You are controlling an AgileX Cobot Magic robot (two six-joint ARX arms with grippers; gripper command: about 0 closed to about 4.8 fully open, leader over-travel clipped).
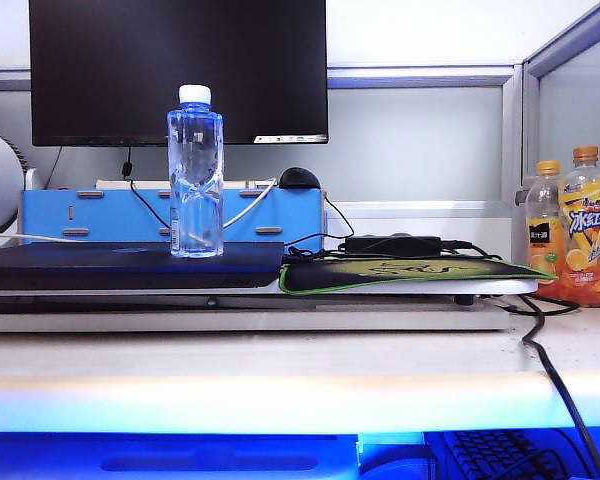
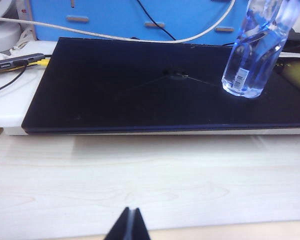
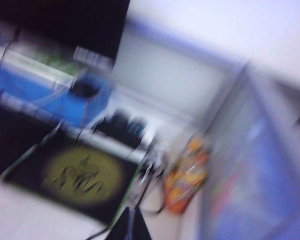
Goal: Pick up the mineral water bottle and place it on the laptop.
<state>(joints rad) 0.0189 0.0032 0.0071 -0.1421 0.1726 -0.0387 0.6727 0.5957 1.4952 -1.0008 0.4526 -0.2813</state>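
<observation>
The mineral water bottle (image 1: 195, 172), clear and bluish with a white cap, stands upright on the laptop (image 1: 130, 264), a flat dark slab. In the left wrist view the mineral water bottle (image 2: 250, 60) rests near the laptop's (image 2: 140, 90) far right corner. My left gripper (image 2: 131, 212) is shut and empty, low over the pale wooden table well short of the laptop. My right gripper (image 3: 130, 212) is shut with nothing in it; its view is blurred and faces the mouse pad and the orange bottles. Neither gripper shows in the exterior view.
A green-edged mouse pad (image 1: 400, 274) lies right of the laptop with a black power brick (image 1: 392, 244) behind it. Two orange-labelled bottles (image 1: 572, 228) stand at the far right. A monitor (image 1: 178, 70), a blue box (image 1: 100, 212) and cables are behind. A black cable (image 1: 552, 370) trails over the table's front.
</observation>
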